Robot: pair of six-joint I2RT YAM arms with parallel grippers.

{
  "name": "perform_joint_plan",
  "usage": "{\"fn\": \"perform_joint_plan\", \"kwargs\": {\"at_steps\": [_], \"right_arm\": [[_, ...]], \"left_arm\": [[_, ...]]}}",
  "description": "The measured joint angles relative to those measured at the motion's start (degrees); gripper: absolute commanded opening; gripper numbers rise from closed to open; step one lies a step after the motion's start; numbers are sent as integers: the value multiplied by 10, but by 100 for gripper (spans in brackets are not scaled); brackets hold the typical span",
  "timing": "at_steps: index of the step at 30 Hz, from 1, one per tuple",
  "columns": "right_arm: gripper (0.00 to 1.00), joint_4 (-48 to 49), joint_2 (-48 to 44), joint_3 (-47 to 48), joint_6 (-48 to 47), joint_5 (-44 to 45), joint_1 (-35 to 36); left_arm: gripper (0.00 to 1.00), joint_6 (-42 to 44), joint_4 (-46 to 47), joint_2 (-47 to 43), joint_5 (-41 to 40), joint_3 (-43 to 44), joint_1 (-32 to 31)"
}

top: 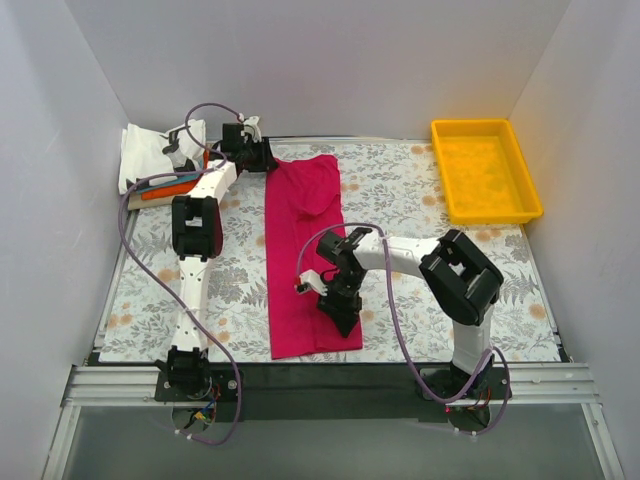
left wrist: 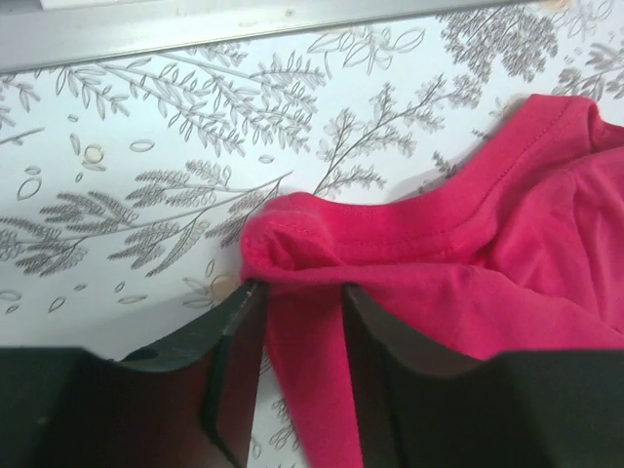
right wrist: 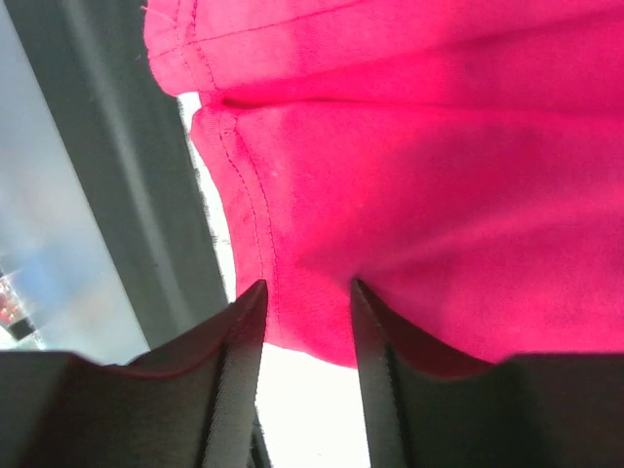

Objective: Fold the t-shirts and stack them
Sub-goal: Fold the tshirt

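Status: three folded t-shirts [top: 160, 172] are piled at the desk's [top: 400, 200] 10 o'clock corner, white black-printed on top with light blue and orange edges showing under it, so I'd call those done. The magenta t-shirt [top: 285, 230] is mid-fold. It lies flat at desk centre as a long narrow strip running 12 to 6 o'clock, sides apparently turned in and a rumpled lump near the 12 o'clock end. Left to do, by my read: cross-fold it short, then put it on the pile, so roughly past halfway. The left gripper [top: 262, 158] is at the strip's 11 o'clock corner. In the wrist view a bunched, stitched fold of cloth fills the gap between its jaws, but they are opening, not pinching the shirt. The right gripper [top: 340, 318] is at the strip's 5 o'clock end, jaws apart with the hem [right wrist: 244, 195] lying across the gap. I can't tell whether it's gripping or let go. The shirt is a soft matte knit with double-stitched hems and creases easily. The desk has a grey floral-print cover, flat. The yellow tray [top: 470, 125] at 2 o'clock is rigid plastic, rectangular with a raised rim, and isn't involved.
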Motion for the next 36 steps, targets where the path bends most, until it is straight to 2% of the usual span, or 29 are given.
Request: {"fn": "perform_joint_plan", "kwargs": {"at_steps": [4,6,11,13,15,19,22,25,28,31,36], "right_arm": [[50,7,-1,20,2,9,-38],[51,16,-9,30,1,21,-69],[49,29,-62,62,3,39,-138],[49,39,-104,65,2,43,-154],[49,41,-153,60,-6,50,-158],[50,52,-274,-3,-43,68,-144],[50,56,-351,-81,-76,94,-106],[50,63,-382,-156,-100,117,-67],[50,87,-384,-219,-123,151,-41],[50,122,-388,-264,-148,181,-22],[50,200,-423,-320,-194,210,9]], "left_arm": [[47,-12,31,5,7,1,-5],[54,-14,50,0,18,-10,-6],[56,-10,57,-57,52,-61,-4],[56,1,51,-127,76,-126,-2],[56,22,56,-242,103,-233,1],[56,90,68,-540,169,-478,8],[56,185,55,-775,218,-633,-5],[55,303,9,-958,242,-759,-67],[54,377,-52,-1043,236,-870,-145],[54,412,-108,-1054,209,-957,-205],[54,461,-148,-1083,177,-1047,-245]]}}
